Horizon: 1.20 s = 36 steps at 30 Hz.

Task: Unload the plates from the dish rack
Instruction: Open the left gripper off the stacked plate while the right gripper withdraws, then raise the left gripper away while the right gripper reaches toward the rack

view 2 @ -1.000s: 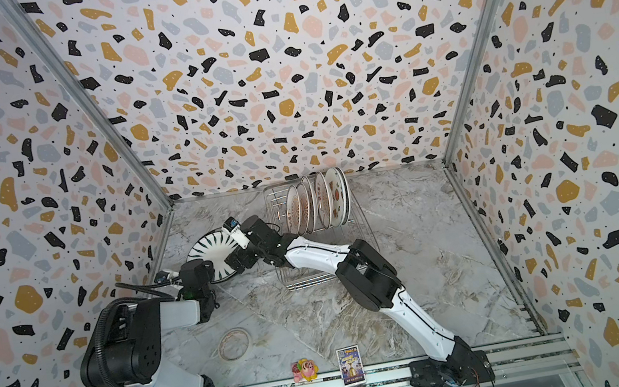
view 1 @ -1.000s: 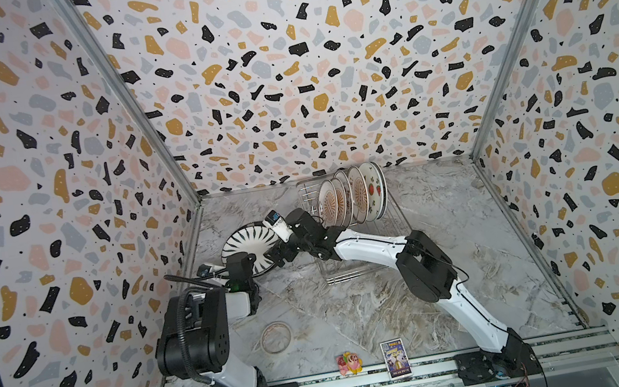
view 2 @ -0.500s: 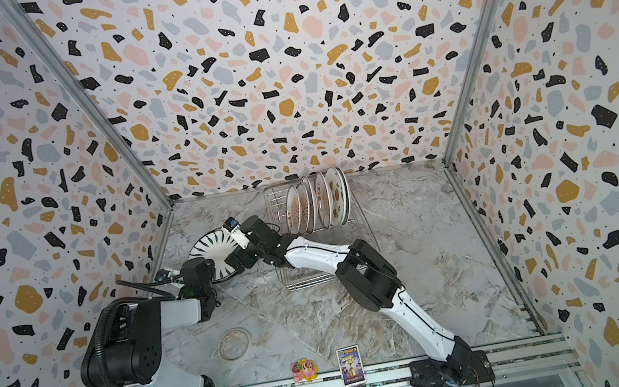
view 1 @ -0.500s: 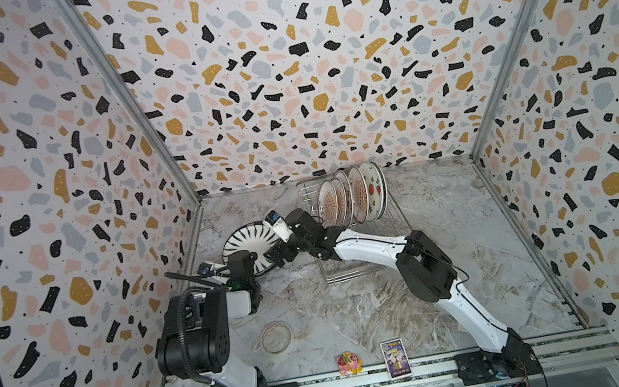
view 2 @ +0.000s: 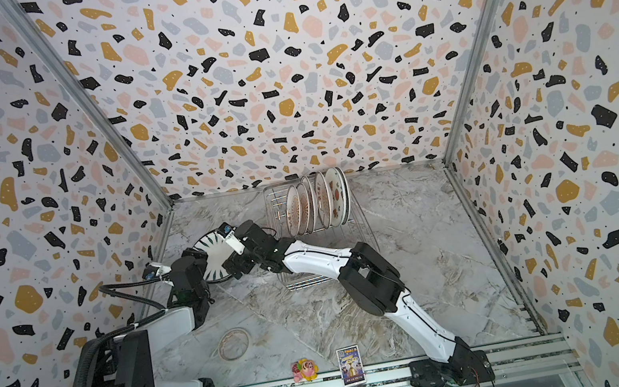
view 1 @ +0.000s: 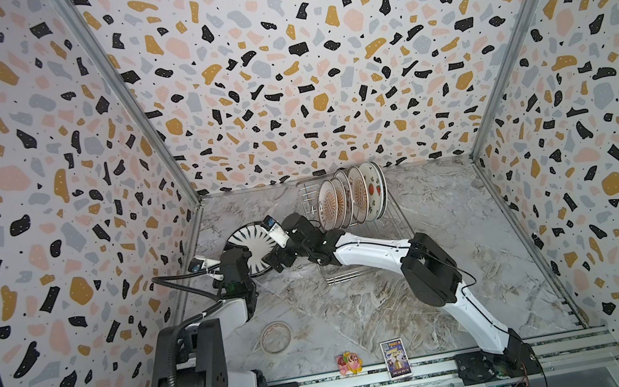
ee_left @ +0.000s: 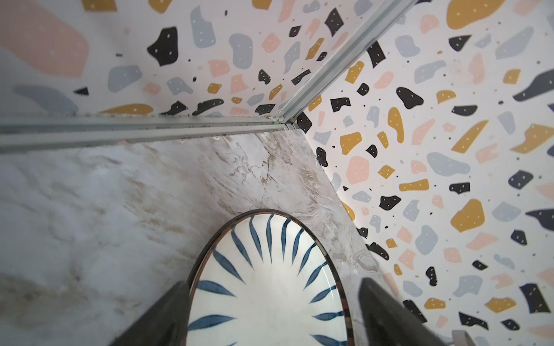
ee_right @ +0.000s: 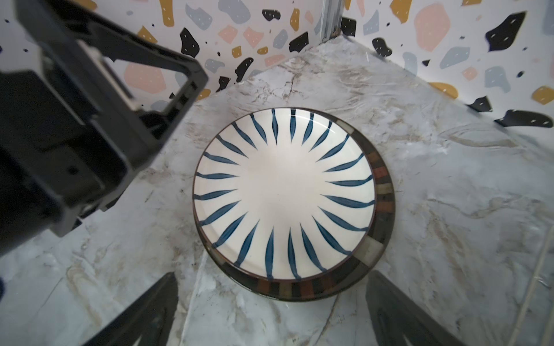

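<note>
Right wrist view: locate the striped plate (ee_right: 283, 191). — Inspector

It lies flat on a dark-rimmed plate (ee_right: 383, 191), off-centre, on the table (view 1: 360, 312) at far left, near the left wall (view 1: 48, 202). The other plates (view 1: 354, 196) stand upright in the dish rack (view 1: 354, 275), far centre. — Assessor

Grippers? — Inspector

The left gripper (ee_left: 272, 287) is spread wide, its fingers raised clear of the striped plate, gripping nothing. The right gripper (ee_right: 271, 287) hangs above the stack, equally wide and empty. — Assessor

Recommendation for the step in hand? — Inspector

The set-down looks complete. Keep the left gripper clear while drawing it back. A finger dragging the rim would likely slide glazed plate on glazed plate. Send the right gripper to the rack's leftmost plate. — Assessor

Surface and room? — Inspector

Flat marble-patterned top, apparently smooth. The wall crowds the stack's left. Open table lies near and right, save a clear ring (view 1: 276, 336). — Assessor
</note>
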### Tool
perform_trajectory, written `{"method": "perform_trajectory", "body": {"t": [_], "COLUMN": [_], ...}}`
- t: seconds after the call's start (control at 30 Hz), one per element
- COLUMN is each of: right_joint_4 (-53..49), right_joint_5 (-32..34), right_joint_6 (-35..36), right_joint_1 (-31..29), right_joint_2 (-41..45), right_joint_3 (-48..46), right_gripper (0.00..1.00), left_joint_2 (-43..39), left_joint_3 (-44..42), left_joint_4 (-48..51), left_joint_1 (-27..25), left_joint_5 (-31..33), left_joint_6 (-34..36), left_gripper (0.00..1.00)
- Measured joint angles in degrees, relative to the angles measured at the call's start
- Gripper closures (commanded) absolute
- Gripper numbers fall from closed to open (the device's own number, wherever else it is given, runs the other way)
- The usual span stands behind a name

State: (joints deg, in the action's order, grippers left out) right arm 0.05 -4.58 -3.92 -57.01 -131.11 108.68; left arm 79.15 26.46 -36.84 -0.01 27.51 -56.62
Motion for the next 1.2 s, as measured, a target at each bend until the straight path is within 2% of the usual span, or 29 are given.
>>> {"method": "perform_trajectory", "body": {"t": [0.13,0.3,0.5,0.67,0.8,0.97,1.13,1.2], "right_joint_4": [2.73,9.81,16.72,17.09,16.24,14.47,14.05,14.08], "right_joint_5": [2.64,7.02,13.35,21.18,27.52,28.06,22.99,18.56], "right_joint_6": [0.09,-0.15,-1.18,-2.43,-3.72,-8.09,-14.56,-17.29], "right_joint_1": [-1.36,-3.28,-3.82,-3.08,-1.44,4.48,16.37,22.60], "right_joint_2": [8.92,23.17,38.99,47.25,51.65,56.83,60.08,60.54], "right_joint_3": [-8.02,-22.47,-39.15,-46.03,-48.78,-52.26,-55.93,-57.05], "right_gripper": [0.02,0.00,0.01,0.01,0.01,0.01,0.01,0.01], "left_joint_2": [-4.79,-13.29,-21.35,-24.46,-24.52,-21.94,-18.12,-17.00], "left_joint_3": [-0.07,-0.63,-2.36,-2.64,-2.64,-2.60,-1.79,-1.11], "left_joint_4": [3.91,6.97,6.97,6.71,5.68,2.60,0.04,-0.81], "left_joint_1": [-2.91,-8.92,-19.67,-29.57,-35.19,-36.68,-38.93,-40.52], "left_joint_5": [0.92,1.75,2.23,2.16,0.46,-4.85,-8.90,-10.14], "left_joint_6": [1.73,3.61,8.20,12.83,16.04,18.29,19.74,20.35], "left_gripper": [0.00,0.00,0.00,0.00,0.00,0.00,0.00,0.00]}}
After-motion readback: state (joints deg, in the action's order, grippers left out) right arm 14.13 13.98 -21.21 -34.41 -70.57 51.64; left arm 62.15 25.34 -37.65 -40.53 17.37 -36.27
